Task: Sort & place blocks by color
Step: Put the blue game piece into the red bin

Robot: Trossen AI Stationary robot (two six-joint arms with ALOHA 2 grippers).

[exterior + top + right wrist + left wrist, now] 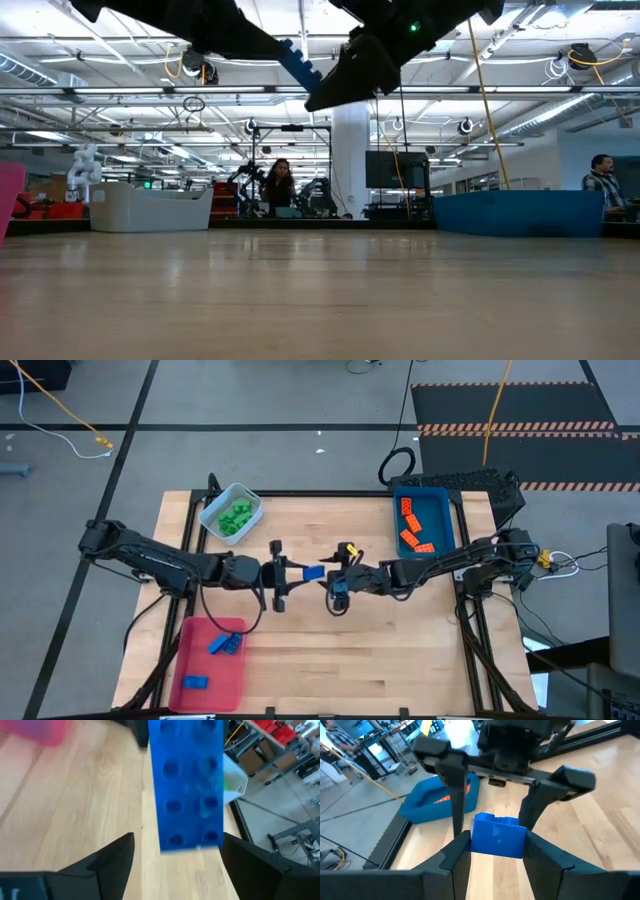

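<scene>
My left gripper (292, 573) hovers above the table's middle, shut on a blue studded block (312, 573). My right gripper (335, 576) faces it from the table's right, open. Its two fingers (456, 795) stand on either side of the block's far end, with gaps showing in the right wrist view (190, 785). Both grippers and the block (300, 65) are high above the tabletop. Green blocks (236, 516) lie in the pale tray, orange blocks (412, 525) in the blue tray, and three blue blocks (224, 645) in the red tray. My left gripper pinches the blue block by its two opposite side faces (479, 842), at the end nearest me, between the two fingertips (454, 855). The fingers come level from the table's left. The block is lifted clear of the table and sticks out beyond the fingertips toward my right gripper.
The pale tray (212, 510) sits at the far left, the blue tray (447, 520) at the far right and the red tray (190, 650) at the near left. Bare wood lies below the grippers and toward the near right. People show in the room beyond.
</scene>
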